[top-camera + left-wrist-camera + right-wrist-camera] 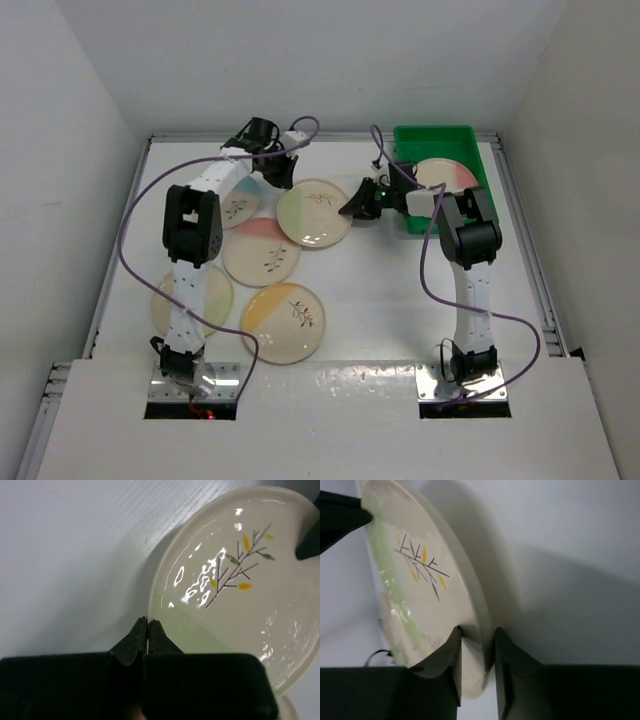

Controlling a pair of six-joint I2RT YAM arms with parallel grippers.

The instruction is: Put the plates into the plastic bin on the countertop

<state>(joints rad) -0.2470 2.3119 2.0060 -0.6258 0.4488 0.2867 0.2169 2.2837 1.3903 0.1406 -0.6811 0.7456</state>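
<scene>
Well, my right gripper [476,635] pinches the rim of the green plate [313,212], one finger above and one below. My left gripper [147,625], jaws closed on the rim, holds up the opposite edge, I think until my right gripper has the plate firmly. I count six plates: five on the countertop [380,290], one in the plastic bin [440,131].

Right hand [476,634] astride the rim of the green-segment plate [427,587]
</scene>
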